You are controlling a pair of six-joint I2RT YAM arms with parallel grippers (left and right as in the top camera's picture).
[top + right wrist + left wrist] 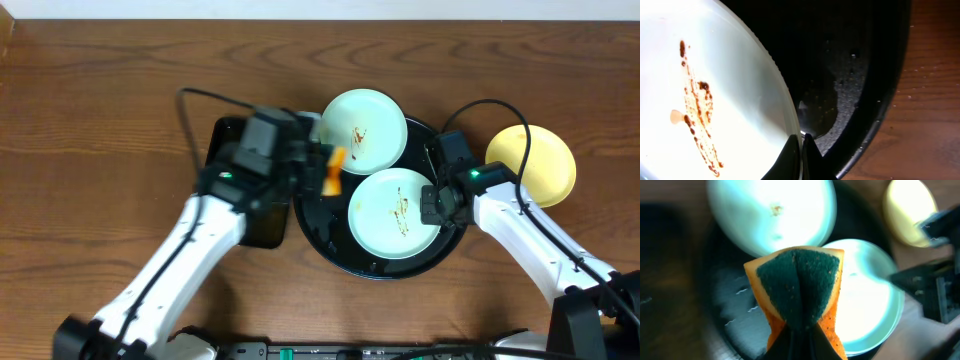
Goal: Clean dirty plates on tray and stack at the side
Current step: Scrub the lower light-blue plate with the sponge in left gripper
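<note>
Progress stands at about 1 plate of 3, by our reading. The yellow plate [532, 163] lies on the bare table [100, 120] to the right of the tray [322, 238], apart from its rim. We see no smear on it from overhead, so we take it as cleaned and set at the side, the start of the stack.

2 mint plates are on the tray, both dirty. The upper mint plate [363, 130] sits at the far edge, overhanging the rim, with a brown smear near its middle. The lower mint plate [395, 212] lies nearer the robot, inside the tray. Its edge is close against the upper one or slightly over it; we cannot tell which. It carries a thin brown streak, plain in the right wrist view.

The left claw [799, 340] is clamped on a folded sponge [797, 287], orange with a dark green scouring face. The sponge hangs above the tray between the 2 mint plates and touches neither, as far as we can tell. The right claw [801, 152] is narrow, its tips pinched on the right rim of the lower mint plate, which looks to us like a steadying grip.

We judge the step in hand to be the wiping of the lower mint plate. Left to do: wipe it, carry it onto the yellow plate, then do the same for the upper mint plate.
</note>
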